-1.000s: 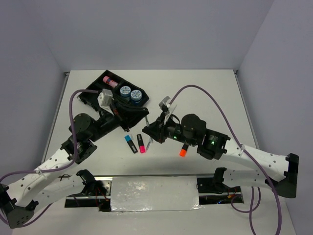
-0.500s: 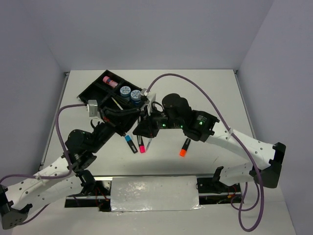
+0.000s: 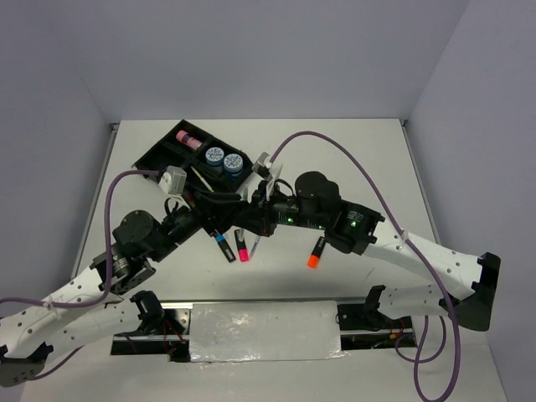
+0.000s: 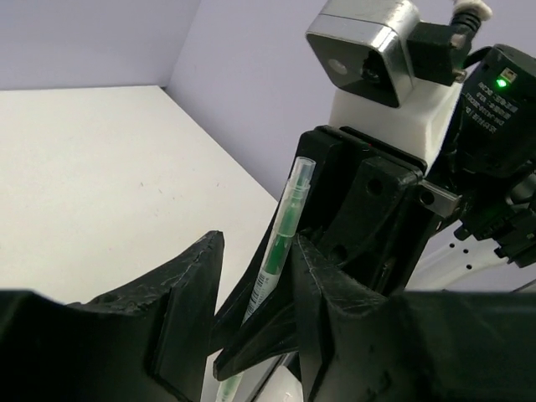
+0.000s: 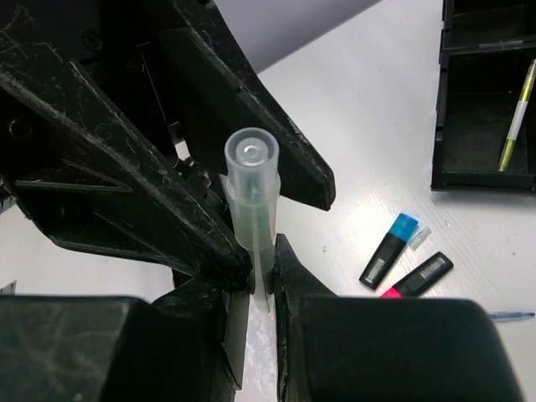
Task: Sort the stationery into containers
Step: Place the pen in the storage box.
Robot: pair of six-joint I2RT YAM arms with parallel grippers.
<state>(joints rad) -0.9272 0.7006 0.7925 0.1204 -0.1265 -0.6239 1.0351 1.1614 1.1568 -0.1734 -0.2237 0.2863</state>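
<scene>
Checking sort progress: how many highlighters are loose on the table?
3. The blue highlighter and pink highlighter lie side by side on the table; the orange highlighter lies apart, to their right. Others may be hidden under the arms.

Both arms reached in from the near edge and met close to the middle of the scene. The left arm (image 3: pixel 84 289) rose from the near-left corner, bent at the elbow and stretched right. The right arm (image 3: pixel 419 251) swept in from the near-right corner, its forearm pointing left. The two wrists stood head to head, very close. The right gripper (image 5: pixel 258 266) was clamped on a thin pen (image 4: pixel 285 218), gripping the barrel between its fingertips. The left gripper (image 4: pixel 255 251) faced it with jaws parted, one finger on each side of that pen, a gap showing.
</scene>
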